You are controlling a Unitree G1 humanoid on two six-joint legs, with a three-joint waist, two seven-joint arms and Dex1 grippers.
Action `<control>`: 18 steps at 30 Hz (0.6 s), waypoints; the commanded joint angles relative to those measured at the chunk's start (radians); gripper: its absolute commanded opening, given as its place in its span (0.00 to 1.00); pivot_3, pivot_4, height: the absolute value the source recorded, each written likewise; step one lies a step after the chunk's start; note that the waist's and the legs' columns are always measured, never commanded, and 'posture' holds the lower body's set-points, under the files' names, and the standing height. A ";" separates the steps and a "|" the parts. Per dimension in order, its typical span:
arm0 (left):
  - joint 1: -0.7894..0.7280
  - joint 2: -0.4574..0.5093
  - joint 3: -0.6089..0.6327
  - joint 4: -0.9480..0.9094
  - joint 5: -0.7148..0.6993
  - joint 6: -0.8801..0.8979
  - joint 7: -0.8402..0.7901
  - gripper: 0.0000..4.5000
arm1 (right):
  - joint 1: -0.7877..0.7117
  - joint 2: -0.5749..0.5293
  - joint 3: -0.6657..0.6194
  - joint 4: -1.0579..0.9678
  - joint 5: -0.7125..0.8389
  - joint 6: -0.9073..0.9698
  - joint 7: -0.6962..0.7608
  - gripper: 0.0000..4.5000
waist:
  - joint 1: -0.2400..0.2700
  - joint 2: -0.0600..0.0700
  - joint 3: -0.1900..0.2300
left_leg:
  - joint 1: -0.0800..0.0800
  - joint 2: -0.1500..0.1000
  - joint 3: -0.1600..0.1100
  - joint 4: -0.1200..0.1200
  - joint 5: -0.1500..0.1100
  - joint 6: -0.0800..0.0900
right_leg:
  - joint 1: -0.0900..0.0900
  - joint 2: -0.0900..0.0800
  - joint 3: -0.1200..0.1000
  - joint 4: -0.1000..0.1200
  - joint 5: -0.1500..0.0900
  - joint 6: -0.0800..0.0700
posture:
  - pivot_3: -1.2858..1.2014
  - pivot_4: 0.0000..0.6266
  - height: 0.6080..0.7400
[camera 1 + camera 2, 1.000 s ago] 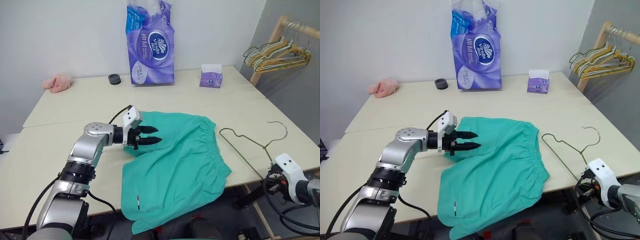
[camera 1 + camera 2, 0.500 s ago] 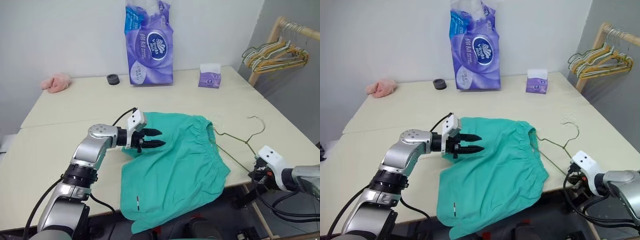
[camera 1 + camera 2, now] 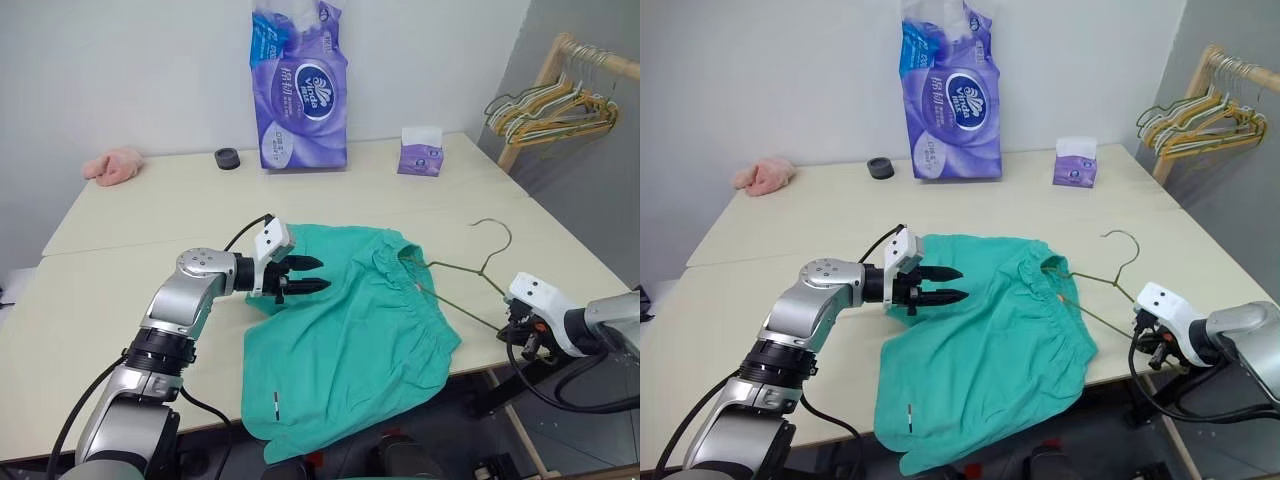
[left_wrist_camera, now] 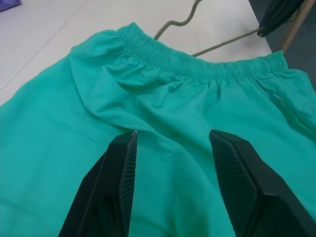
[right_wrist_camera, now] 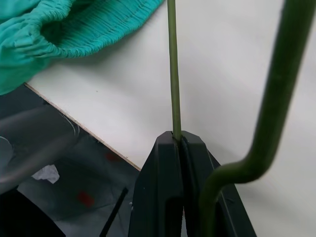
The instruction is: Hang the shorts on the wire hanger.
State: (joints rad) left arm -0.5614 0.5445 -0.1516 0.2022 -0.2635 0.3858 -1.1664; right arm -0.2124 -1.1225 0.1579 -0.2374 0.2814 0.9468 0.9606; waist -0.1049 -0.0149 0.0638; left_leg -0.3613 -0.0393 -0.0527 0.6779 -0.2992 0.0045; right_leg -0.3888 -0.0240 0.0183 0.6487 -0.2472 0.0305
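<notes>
Shorts (image 3: 350, 330) of soft teal-green fabric lie limp on the beige table (image 3: 130, 290), hems drooping off the near edge; best gripped at the waistband. Thin olive-green wire hanger (image 3: 470, 275), light and springy, is clamped in the right gripper (image 5: 178, 143), its far end at the waistband; left gripper (image 4: 170, 148) hovers above the cloth, fingers apart.

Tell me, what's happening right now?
Right gripper shut on wire hanger. Left gripper open over shorts. Hanger tip inside waistband. Nothing blocking.

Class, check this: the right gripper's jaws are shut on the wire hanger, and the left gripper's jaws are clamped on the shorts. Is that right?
Not quite. The left gripper has open jaws above the shorts, gripping nothing, as the left wrist view shows. The right gripper is indeed shut on the wire hanger.
</notes>
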 commanded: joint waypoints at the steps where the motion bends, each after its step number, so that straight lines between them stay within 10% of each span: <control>1: -0.026 -0.005 0.022 0.003 0.001 -0.039 0.017 0.54 | -0.094 0.036 0.065 0.124 -0.044 -0.029 0.031 0.00 | -0.001 0.001 -0.001 | 0.000 0.000 0.000 0.000 0.000 0.000 | 0.000 0.000 0.000 0.000 0.000 0.000 | 0.44 0.00 1.00; 18: -0.035 -0.031 0.069 0.005 -0.024 -0.047 0.088 0.54 | -0.412 0.277 0.166 0.465 -0.125 -0.039 0.066 0.00 | -0.001 0.004 -0.003 | -0.001 0.000 -0.001 0.000 0.000 -0.001 | -0.002 -0.001 -0.001 0.002 0.002 -0.002 | 0.46 0.00 1.00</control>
State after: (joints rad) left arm -0.5689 0.5202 -0.1144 0.2139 -0.2708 0.3601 -1.0949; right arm -0.5930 -0.8473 0.3483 0.2318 0.1630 0.9232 1.0341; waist -0.1061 -0.0107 0.0612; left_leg -0.3628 -0.0398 -0.0541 0.6780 -0.2995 0.0035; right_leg -0.3909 -0.0249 0.0174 0.6506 -0.2454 0.0282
